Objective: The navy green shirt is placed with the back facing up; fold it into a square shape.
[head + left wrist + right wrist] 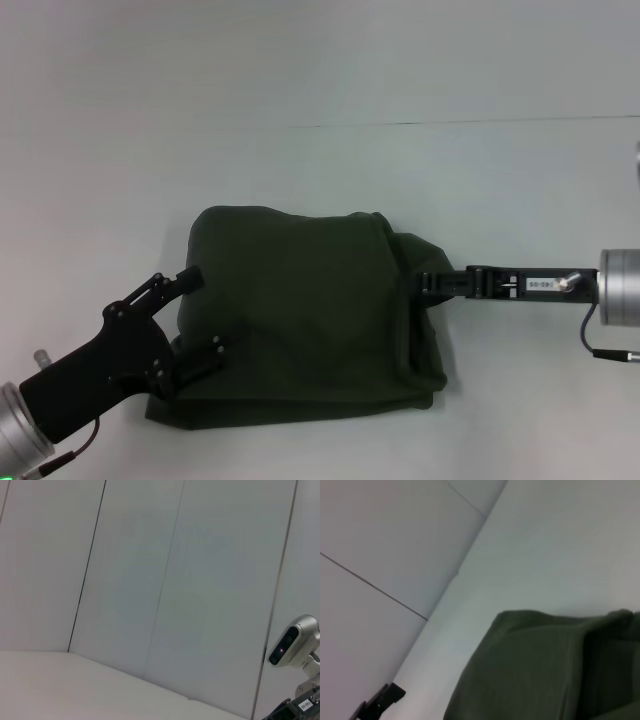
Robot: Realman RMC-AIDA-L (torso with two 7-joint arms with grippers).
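We see the navy green shirt (300, 320) lying on the pale desk (320, 170), a little below the middle of the head view, already gathered into a compact, roughly rectangular bundle with several layers stacked on one another. Its far edge is rounded and puffy, and a loose flap hangs out along its right side, so the shape is not yet a clean square.

Our left gripper (190, 320) sits at the shirt's left edge, its fingers (188, 277) spread apart, one by the upper left corner and the other hovering above the cloth lower down; they grip nothing that we can make out. Our right gripper (428, 284) reaches in from the right, level with the middle of the bundle, its tip touching the loose fold there. Whether its fingers are pinching that fold or merely lying against it, we cannot tell, since the dark tips blend into the dark fabric.

We judge the shirt to be light, soft and limp: it will sag and slide on itself when lifted, and the stacked layers may shift if only the top one is caught. The matte cloth should not slip from the fingers, but a shallow pinch could take a single layer. We think the best hold is on the loose right flap, near its edge, pinching all its layers together, while the left side is held flat.
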